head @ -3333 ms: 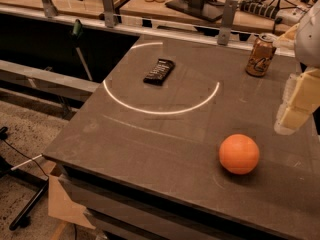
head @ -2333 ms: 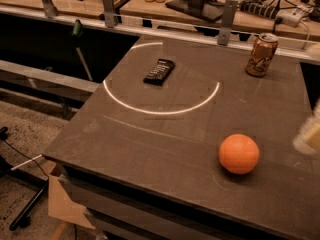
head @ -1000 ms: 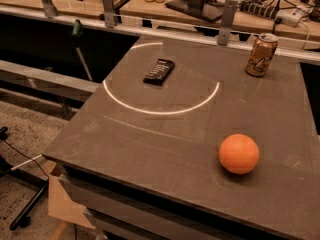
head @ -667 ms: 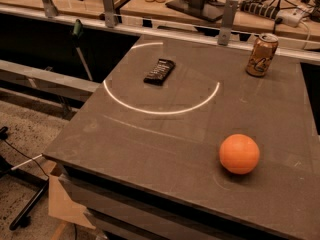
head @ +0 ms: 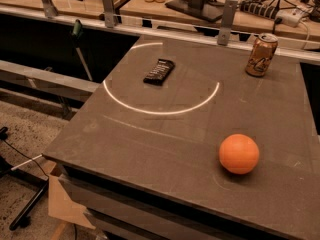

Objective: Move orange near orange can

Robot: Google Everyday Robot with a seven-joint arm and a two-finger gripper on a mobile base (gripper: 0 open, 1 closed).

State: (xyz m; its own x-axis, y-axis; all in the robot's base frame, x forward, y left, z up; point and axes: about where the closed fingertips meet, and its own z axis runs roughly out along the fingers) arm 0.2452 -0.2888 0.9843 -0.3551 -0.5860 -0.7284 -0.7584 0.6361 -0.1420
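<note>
Fingers of the gripper are out of frame, their state untellable; orange (head: 239,153) rests well apart from orange can (head: 261,55).

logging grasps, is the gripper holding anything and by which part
Nothing is seen held: the gripper is out of view. The orange lies free on the table, and the orange can stands untouched near the far edge.
</note>
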